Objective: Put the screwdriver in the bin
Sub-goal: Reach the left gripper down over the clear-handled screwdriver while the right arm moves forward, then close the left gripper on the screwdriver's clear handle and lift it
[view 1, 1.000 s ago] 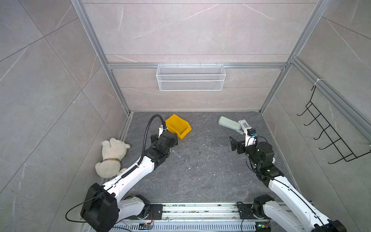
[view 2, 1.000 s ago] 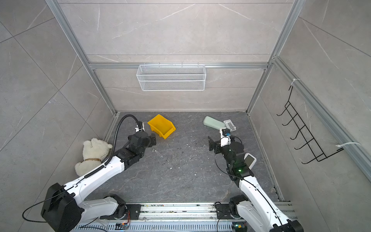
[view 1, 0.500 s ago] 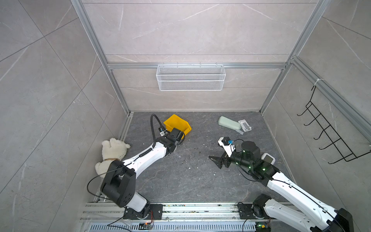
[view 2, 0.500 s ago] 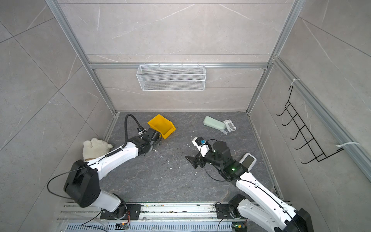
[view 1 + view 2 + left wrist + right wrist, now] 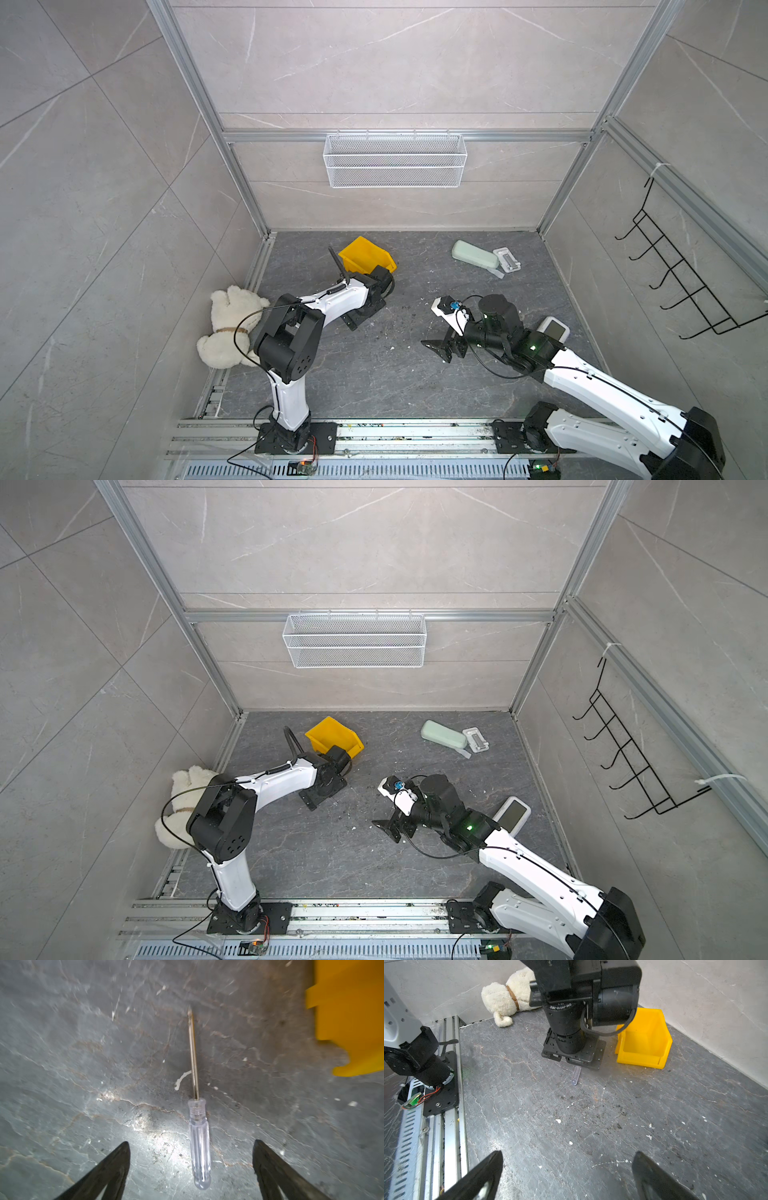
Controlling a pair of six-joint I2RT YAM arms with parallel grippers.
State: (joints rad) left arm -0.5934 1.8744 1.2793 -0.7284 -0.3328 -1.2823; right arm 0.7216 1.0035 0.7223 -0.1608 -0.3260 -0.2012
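Flat on the dark stone floor (image 5: 83, 1053), outside the bin (image 5: 349, 1012): the screwdriver (image 5: 197, 1105), clear handle toward the left end effector (image 5: 190, 1142), thin metal shaft pointing away from it. Jaws of that end effector wide apart, one black fingertip on each side of the handle, neither touching it, nothing clamped. Yellow bin close by, off to one side of the shaft, a strip of bare floor between. In both top views, screwdriver hidden under the left wrist, itself bent low over the floor just in front of the bin, toward the back left. From the right wrist view, only the rounded handle end peeking out below that wrist's black plate. Right end effector (image 5: 568, 1153) likewise spread open and holding nothing, low over bare, speckled floor near the middle, well apart from screwdriver and bin. Against the left wall, a cream plush toy (image 5: 230, 328); toward the back right, a pale green case (image 5: 475, 254).
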